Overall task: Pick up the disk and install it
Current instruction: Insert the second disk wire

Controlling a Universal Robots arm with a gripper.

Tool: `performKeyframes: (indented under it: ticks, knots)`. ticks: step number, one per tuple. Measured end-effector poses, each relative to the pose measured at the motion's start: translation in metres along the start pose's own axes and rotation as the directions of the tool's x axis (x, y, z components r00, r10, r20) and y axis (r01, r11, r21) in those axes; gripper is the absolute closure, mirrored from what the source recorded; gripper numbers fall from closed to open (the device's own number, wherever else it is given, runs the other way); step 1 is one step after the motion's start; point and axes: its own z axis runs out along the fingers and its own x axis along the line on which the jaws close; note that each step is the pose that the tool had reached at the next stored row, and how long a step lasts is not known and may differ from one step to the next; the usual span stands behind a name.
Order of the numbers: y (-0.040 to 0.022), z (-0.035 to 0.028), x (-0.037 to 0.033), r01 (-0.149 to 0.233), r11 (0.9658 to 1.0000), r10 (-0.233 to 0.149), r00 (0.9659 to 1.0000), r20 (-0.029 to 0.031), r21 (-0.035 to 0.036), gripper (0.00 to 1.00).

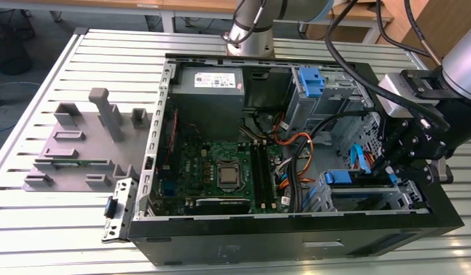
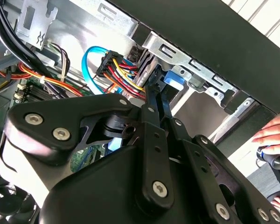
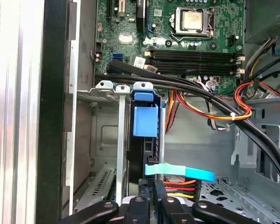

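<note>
Claw [image 1: 396, 172] hangs inside the case [image 1: 297, 240] over the drive cage [image 1: 365, 197]; cannot tell its grip; disk [image 3: 145, 122] stands edge-on in the cage slot, blue carrier outward, apparently seated.

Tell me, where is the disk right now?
The disk stands on edge in the drive cage inside the computer case, at the exterior view's lower right, under the gripper and beside orange and red cables.

You have a slatted aluminium table [image 1: 105, 46] carrying everything. Lying on it: the open black computer case [image 1: 297, 243] across the frame's centre and right, and a grey moulded fixture block [image 1: 82, 149] at left.
</note>
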Motion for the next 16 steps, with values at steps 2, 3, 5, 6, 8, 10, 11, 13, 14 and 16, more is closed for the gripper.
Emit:
performKeyframes:
  ticks: [2,3,5,6,8,10,11,13,14,16]
  knots:
    - [0.0000,0.0017,0.0000,0.000,1.0000,0.000,1.0000,0.0006,0.0000,0.84]
    - [0.0000,0.0025,0.0001,0.000,1.0000,0.000,1.0000,-0.0003,0.0000,0.84]
    - [-0.0001,0.0034,0.0001,0.000,1.0000,0.000,1.0000,-0.0009,0.0000,0.84]
    - [-0.0001,0.0035,0.0001,0.000,1.0000,0.000,1.0000,-0.0008,0.0000,0.84]
    - [-0.0001,0.0040,0.0001,0.000,1.0000,0.000,1.0000,0.0000,0.0000,0.84]
    - [-0.0001,0.0040,0.0001,0.000,1.0000,0.000,1.0000,-0.0001,0.0000,0.84]
    - [-0.0001,0.0041,0.0001,0.000,1.0000,0.000,1.0000,0.0001,0.0000,0.84]
    - [-0.0001,0.0050,0.0001,0.000,1.0000,0.000,1.0000,0.0016,0.0000,0.83]
    - [-0.0001,0.0049,0.0001,0.000,1.0000,0.000,1.0000,0.0012,0.0000,0.76]
    - [-0.0001,0.0044,0.0001,0.000,1.0000,0.000,1.0000,0.0001,0.0000,0.76]
